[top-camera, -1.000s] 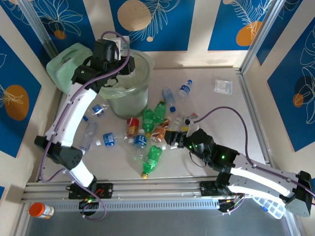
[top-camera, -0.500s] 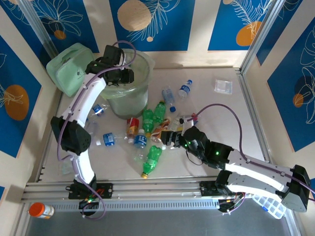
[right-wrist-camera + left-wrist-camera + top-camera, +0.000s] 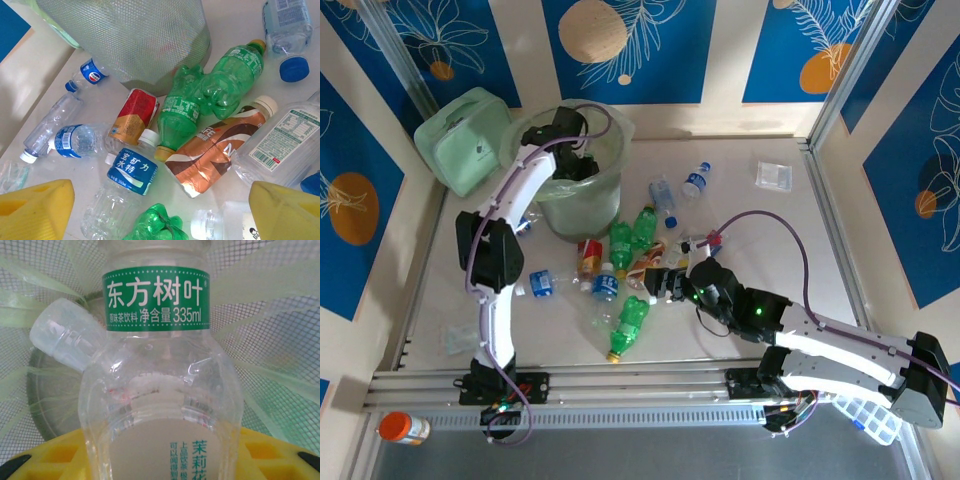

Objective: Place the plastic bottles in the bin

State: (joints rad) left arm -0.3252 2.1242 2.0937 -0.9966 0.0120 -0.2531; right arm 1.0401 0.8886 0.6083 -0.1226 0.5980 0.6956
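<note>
Over the bin (image 3: 582,212), the outstretched left pincer (image 3: 576,164) grips a clear bottle (image 3: 160,390); the right pincer (image 3: 664,282) gapes.

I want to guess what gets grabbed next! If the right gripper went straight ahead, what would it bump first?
Most likely the crushed green bottle lying just ahead between the right gripper's open fingers, beside a clear bottle with a blue label. Depth is hard to judge, so that's a guess.
</note>
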